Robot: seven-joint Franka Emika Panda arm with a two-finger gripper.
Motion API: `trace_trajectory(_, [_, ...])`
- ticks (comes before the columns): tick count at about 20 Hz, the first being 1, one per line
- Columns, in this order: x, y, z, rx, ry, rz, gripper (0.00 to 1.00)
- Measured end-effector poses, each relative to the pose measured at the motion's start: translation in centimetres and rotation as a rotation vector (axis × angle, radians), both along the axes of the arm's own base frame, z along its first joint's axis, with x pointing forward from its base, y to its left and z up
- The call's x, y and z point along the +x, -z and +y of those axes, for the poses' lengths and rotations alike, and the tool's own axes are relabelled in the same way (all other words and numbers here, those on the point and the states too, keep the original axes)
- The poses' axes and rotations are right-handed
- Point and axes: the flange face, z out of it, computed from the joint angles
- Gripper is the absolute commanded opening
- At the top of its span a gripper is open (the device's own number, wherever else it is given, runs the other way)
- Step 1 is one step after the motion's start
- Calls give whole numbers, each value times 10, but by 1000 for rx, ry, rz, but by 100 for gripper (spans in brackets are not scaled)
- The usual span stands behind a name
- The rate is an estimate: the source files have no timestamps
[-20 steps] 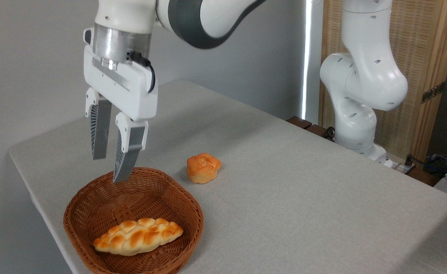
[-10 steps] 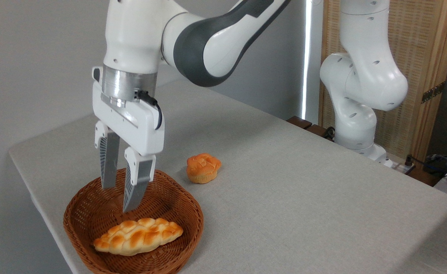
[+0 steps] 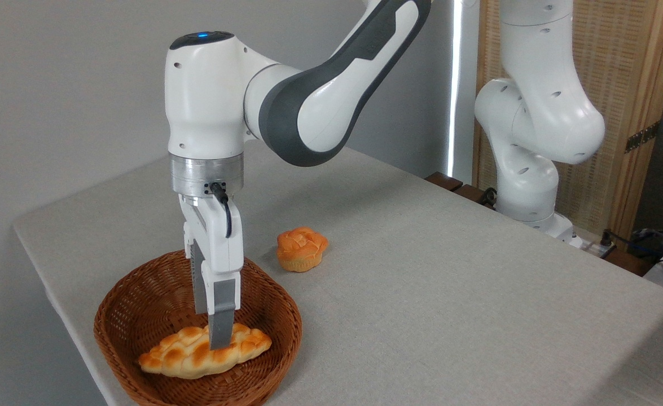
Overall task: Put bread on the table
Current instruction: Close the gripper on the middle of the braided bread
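— What's on the left?

— A wicker basket [image 3: 139, 316] near the corner of the table [image 3: 449, 282], the bread [image 3: 184, 355] lying across its floor. The gripper [image 3: 219, 338] stands edge-on over the loaf's middle.

— The step?

— Probably the grasp: straddle the middle, close gently, lift straight up clear of the rim.

— The jaws?

— They're spread, not pinching. The tip of one finger [image 3: 221, 316] overlaps the crust.

— Further right?

— A small bun [image 3: 302, 248], apart.
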Motion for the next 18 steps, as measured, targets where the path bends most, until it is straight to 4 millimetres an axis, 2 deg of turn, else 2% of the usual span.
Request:
trace_trajectory(11, [5,19,-4,5,27,-6,100])
trace_trajectory(12, [5,21,-4,8,34,-4,93])
trace_trajectory(14, [5,24,-4,13,51,2,59])
trace_trajectory(16, [6,26,-4,18,70,5,38])
trace_trajectory(17, [6,27,-4,23,83,7,29])
trace_trajectory(18, [6,27,-4,27,100,8,28])
